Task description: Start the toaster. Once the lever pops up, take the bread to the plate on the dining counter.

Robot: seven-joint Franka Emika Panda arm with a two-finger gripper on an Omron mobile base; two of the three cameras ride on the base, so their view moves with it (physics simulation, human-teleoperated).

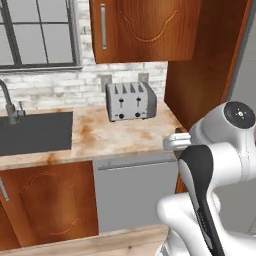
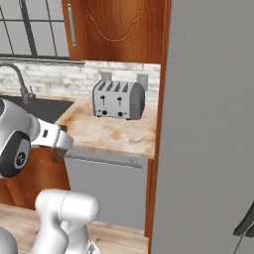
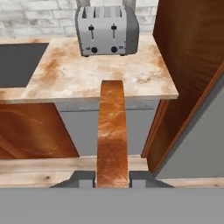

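Hand view — marbled worktop (image 3: 78,72), toaster (image 3: 107,30), brick wall (image 3: 35,11)

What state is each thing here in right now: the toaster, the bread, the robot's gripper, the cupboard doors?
Boxy silver-grey toaster: upright on the marbled worktop, both black levers up.
Brown-crusted bread slice: clamped edge-on in the gripper, off the worktop.
Gripper: shut on the bread.
Wooden wall cupboard door: closed.

The marbled worktop (image 1: 107,137) carries the toaster (image 1: 131,101) beside a dark sink (image 1: 32,132).

Silver-grey toaster (image 3: 107,29), brown-crusted bread (image 3: 112,135), rust-stained beige worktop (image 3: 87,74).
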